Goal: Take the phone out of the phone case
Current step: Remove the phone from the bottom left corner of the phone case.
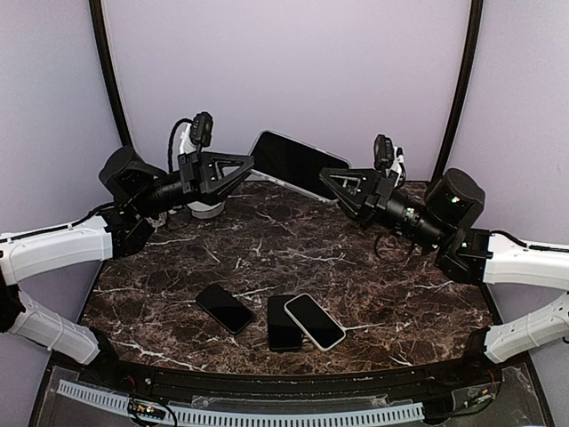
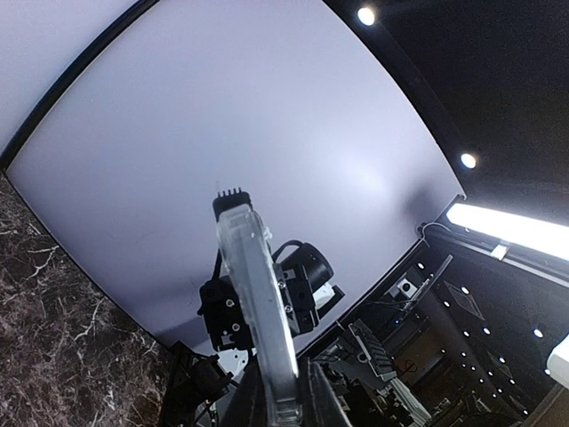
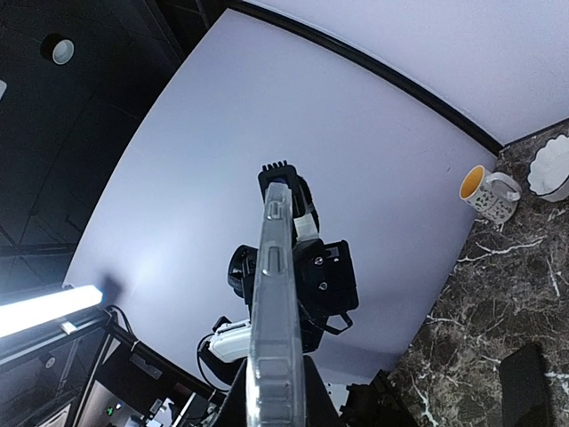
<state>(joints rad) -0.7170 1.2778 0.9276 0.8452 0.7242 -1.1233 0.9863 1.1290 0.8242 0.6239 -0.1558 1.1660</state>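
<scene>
The top external view is showing the whole arrangement. The phone [image 1: 298,165] is sitting in its phone case [image 1: 283,187] and hanging in the air in the upper middle of the frame. It is tilted, its dark screen facing the camera, above the far part of the marble table [image 1: 373,276].

The wrist views are giving only the clear case edge-on. In the left wrist view it is rising from the bottom centre, and the opposite arm's claw is behind its far end. The right wrist view is showing the same from the other side. At its right edge it is also catching a spotted mug [image 3: 487,196] with a yellow inside and a white bowl [image 3: 551,169], neither of them in the left wrist view.

Low in the top external view, three handsets are lying flat: a black handset [image 1: 224,308] on the left, a second black handset [image 1: 283,322], and a white-edged handset [image 1: 314,321] touching the second.

The left gripper [image 1: 252,162] is clamping the left end of the case, its jaws drawn close together. The right gripper [image 1: 324,175] is clamping the right end the same way.
</scene>
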